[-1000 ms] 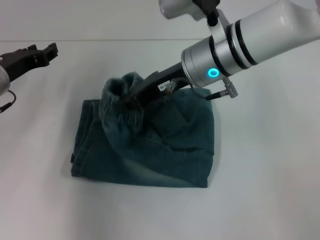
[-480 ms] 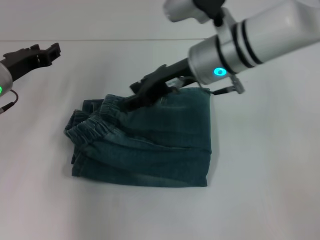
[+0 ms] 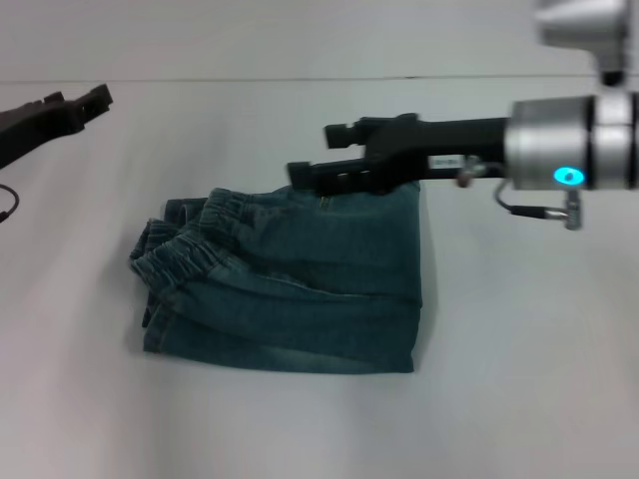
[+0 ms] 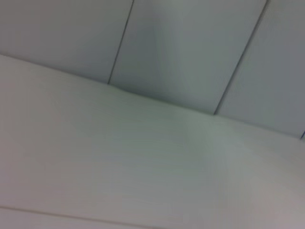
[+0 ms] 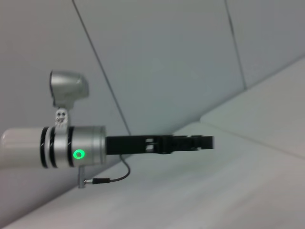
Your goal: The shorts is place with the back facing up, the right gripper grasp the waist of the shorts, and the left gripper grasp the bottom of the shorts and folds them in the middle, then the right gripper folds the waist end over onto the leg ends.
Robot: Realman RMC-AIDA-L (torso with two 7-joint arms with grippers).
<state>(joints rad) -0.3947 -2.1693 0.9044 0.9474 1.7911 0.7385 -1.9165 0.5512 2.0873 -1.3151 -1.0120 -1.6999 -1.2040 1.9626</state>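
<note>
The shorts (image 3: 300, 289) lie folded on the white table (image 3: 519, 379) in the head view. Their crinkled waist (image 3: 190, 254) rests at the left end, on top of the layers below. The leg ends are mostly covered there, with only an edge (image 3: 152, 334) showing. My right gripper (image 3: 318, 152) hangs open and empty just above the far edge of the shorts, its arm reaching in from the right. My left gripper (image 3: 100, 97) stays at the far left, well away from the cloth; the right wrist view also shows the left gripper (image 5: 205, 141), side-on.
The white table runs back to a pale panelled wall (image 5: 167, 57). The left wrist view shows only table surface (image 4: 119, 167) and wall panels. Bare table surrounds the shorts on all sides.
The right gripper carried the waist over to the left, let it drop onto the leg end, then opened, lifted and drew back to the right. The left arm stayed put.
</note>
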